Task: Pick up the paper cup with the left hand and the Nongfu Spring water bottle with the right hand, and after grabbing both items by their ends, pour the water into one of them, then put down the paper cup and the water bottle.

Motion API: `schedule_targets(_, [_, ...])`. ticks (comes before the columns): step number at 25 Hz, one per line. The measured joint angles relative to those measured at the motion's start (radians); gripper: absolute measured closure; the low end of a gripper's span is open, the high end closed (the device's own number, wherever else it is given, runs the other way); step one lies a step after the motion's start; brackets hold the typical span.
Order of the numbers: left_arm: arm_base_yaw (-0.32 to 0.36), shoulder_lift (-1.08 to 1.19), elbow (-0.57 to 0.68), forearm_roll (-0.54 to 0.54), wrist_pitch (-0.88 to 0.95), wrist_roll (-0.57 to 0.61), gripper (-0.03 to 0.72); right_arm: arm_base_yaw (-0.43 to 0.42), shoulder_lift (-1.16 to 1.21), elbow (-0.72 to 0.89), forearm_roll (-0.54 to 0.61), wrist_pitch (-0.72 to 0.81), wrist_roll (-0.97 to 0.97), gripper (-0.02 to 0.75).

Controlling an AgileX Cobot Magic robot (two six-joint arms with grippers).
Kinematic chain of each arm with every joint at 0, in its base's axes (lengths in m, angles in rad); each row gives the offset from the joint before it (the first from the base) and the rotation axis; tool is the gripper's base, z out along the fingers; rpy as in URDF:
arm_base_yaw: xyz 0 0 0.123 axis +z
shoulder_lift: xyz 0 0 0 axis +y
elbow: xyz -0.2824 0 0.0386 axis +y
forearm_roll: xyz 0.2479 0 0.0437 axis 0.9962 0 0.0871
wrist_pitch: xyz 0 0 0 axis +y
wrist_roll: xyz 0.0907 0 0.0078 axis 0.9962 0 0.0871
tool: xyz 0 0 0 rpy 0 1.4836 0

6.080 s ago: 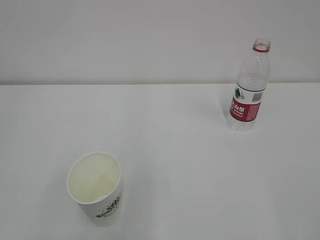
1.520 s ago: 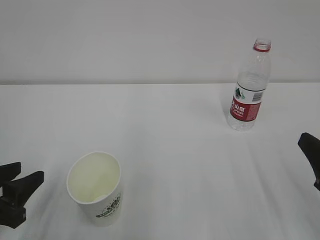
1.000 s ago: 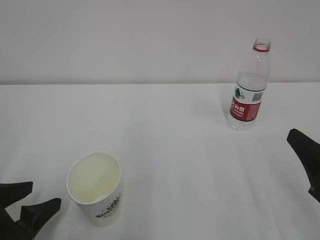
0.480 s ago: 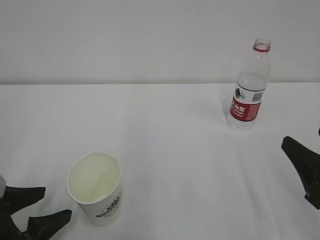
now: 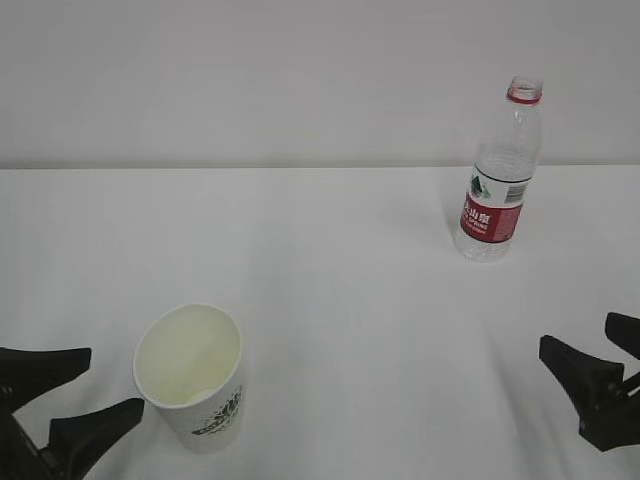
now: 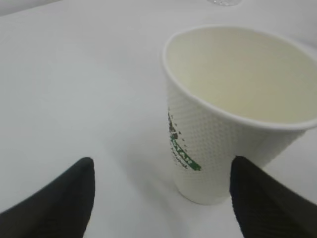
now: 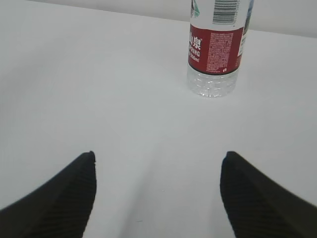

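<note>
The white paper cup (image 6: 233, 119) stands upright on the white bench (image 6: 74, 74), its green-and-black logo facing the camera. The left gripper (image 6: 163, 193) has its black jaws spread wide, the cup just ahead of them, untouched.

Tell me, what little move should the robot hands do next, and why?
Probably both should slide forward a bit. The left hand is open and the paper cup stands just ahead, beyond its fingertips and not gripped. The right hand is open too, with the Nongfu Spring water bottle upright farther ahead, so it has more way to go before closing.
</note>
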Motion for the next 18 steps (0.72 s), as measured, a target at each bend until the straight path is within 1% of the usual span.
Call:
schedule_targets(5, [0.000, 0.000, 0.000, 0.064, 0.000, 0.000, 0.067, 0.000, 0.003, 0.000, 0.000, -0.007, -0.008, 0.147])
schedule_targets(10, [0.000, 0.000, 0.000, 0.100, 0.000, 0.000, 0.073, 0.000, 0.003, 0.000, 0.030, -0.009, -0.011, 0.147])
schedule_targets(18, [0.000, 0.000, 0.000, 0.117, 0.000, 0.000, 0.085, 0.000, 0.003, 0.000, 0.036, -0.011, -0.011, 0.147])
